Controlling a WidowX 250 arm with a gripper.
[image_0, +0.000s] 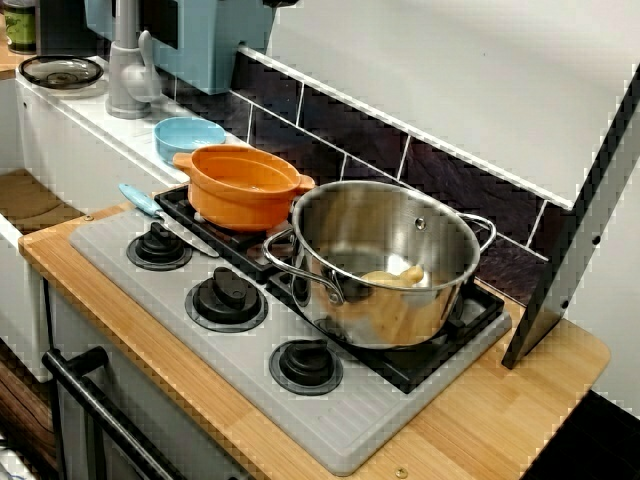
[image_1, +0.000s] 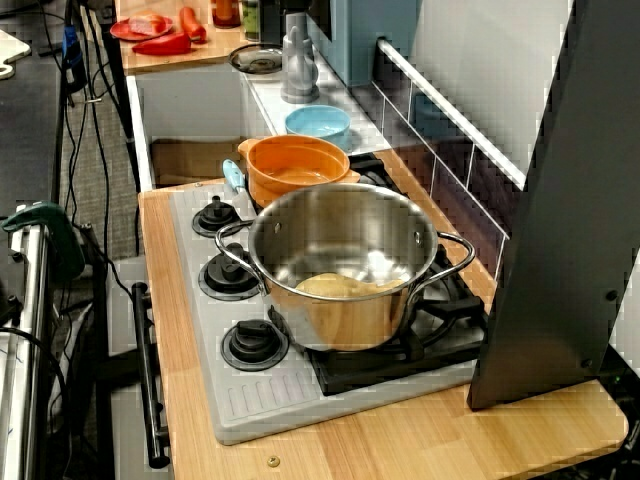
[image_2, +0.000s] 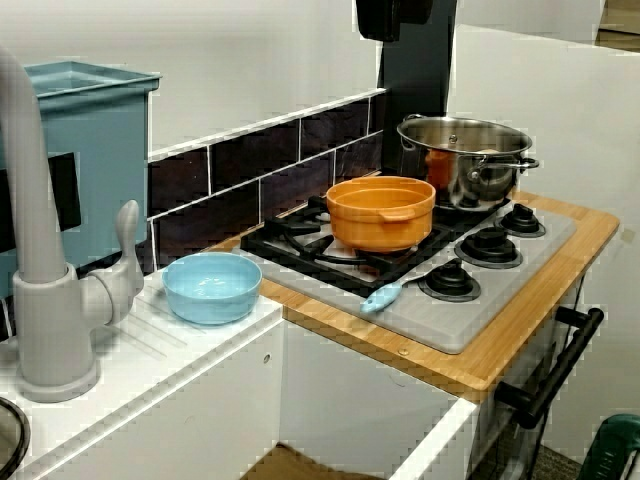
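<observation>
My gripper (image_2: 395, 18) sits cropped at 11 o'clock above the pot (image_2: 468, 150); I cannot tell its state. The orange dish (image_2: 381, 212) is at the pot's 10 o'clock.

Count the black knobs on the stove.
3, in a row on the grey panel: first knob beside the blue utensil, middle knob, last knob before the steel pot.

I count one steel pot (image_0: 385, 265) on my screen, with one tan food piece (image_0: 393, 277) inside it. One orange pot (image_0: 243, 185) at its ten o'clock, and one blue bowl (image_0: 188, 137) further along that line. Three black knobs (image_0: 228, 297) at seven o'clock. One blue-handled utensil (image_0: 145, 203), one grey tap (image_0: 130, 65), one dark round dish (image_0: 60, 70).
</observation>
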